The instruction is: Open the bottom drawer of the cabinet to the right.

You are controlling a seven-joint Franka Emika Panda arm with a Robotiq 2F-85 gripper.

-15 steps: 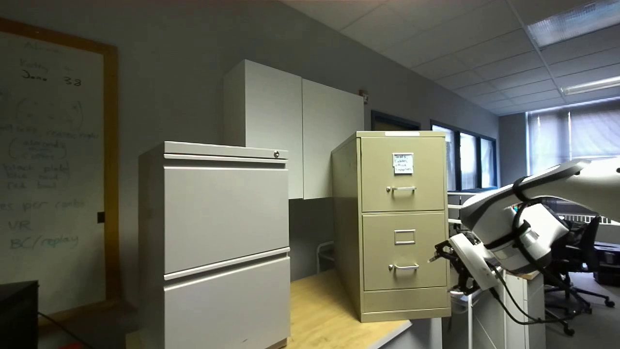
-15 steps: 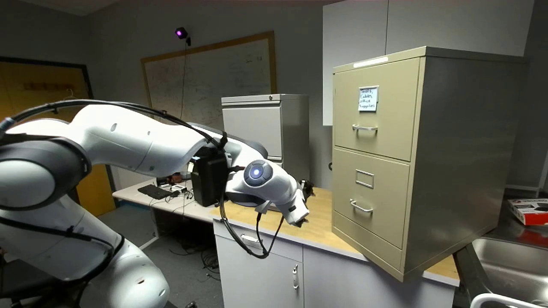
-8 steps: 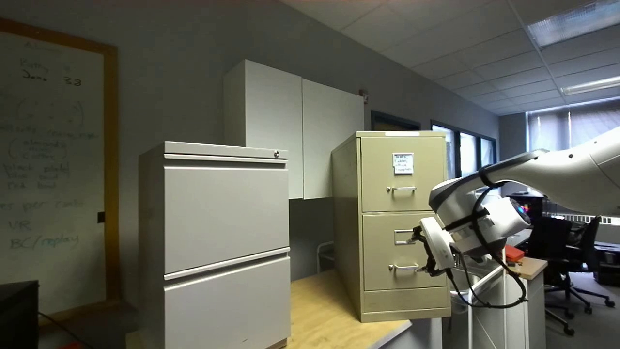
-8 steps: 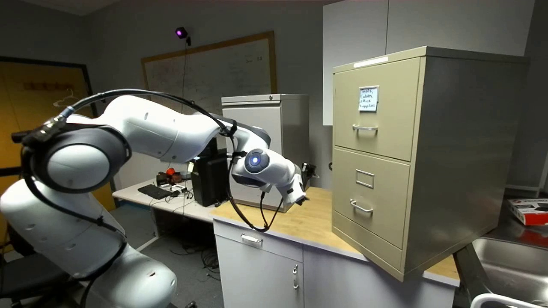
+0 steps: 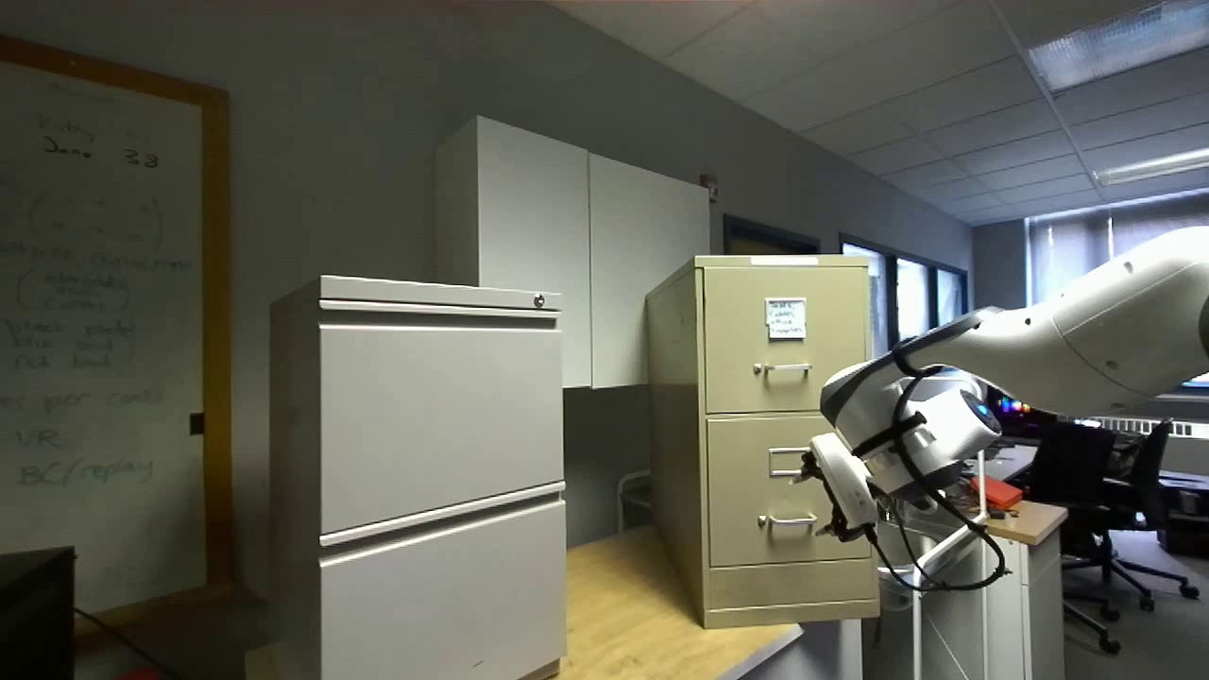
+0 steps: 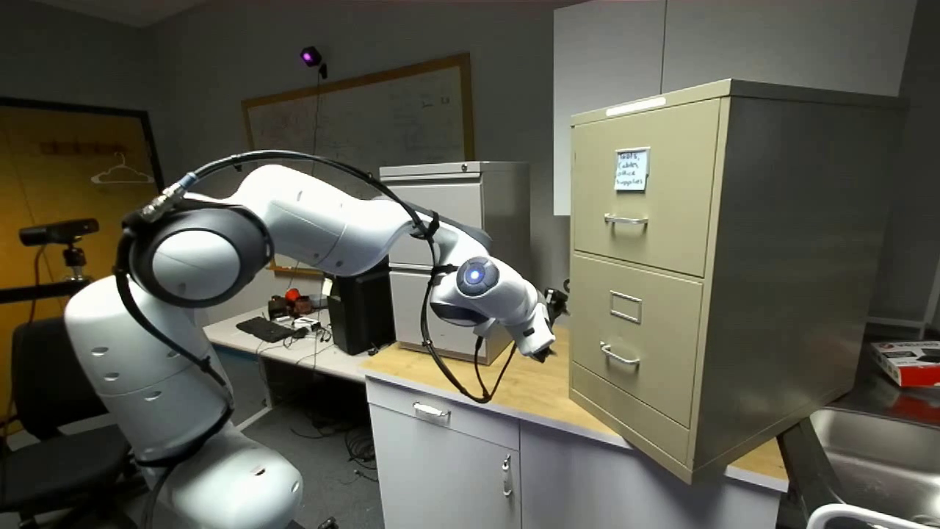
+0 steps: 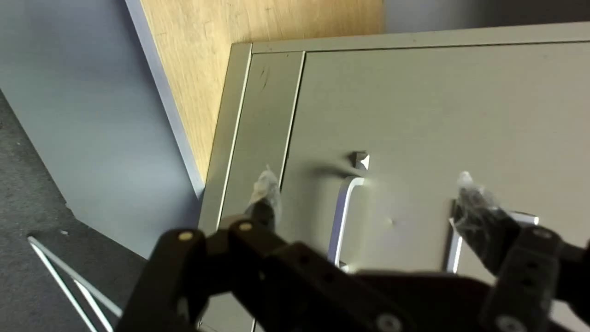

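The beige-tan filing cabinet (image 5: 675,444) stands on the wooden counter and also shows in an exterior view (image 6: 793,257). Its bottom drawer (image 5: 741,491) is shut, its front flush, with an empty label holder (image 6: 626,307) above a metal bar handle (image 6: 619,354). My gripper (image 5: 810,505) is open and empty in front of this drawer. In an exterior view the gripper (image 6: 554,328) is a short gap away from the handle. In the wrist view the handle (image 7: 342,216) lies between the spread fingers (image 7: 366,177), nearer the left one; its lower end is partly hidden by the gripper.
A light-grey two-drawer cabinet (image 5: 439,425) stands on the same counter (image 5: 623,586). White wall cupboards (image 5: 647,274) hang behind. A sink (image 6: 892,455) and a red-white box (image 6: 910,367) are beside the beige cabinet. A desk (image 6: 235,327) stands further back.
My gripper has moved toward the beige cabinet and risen a little, now facing the bottom drawer's handle. The cabinet and its drawers have not moved.
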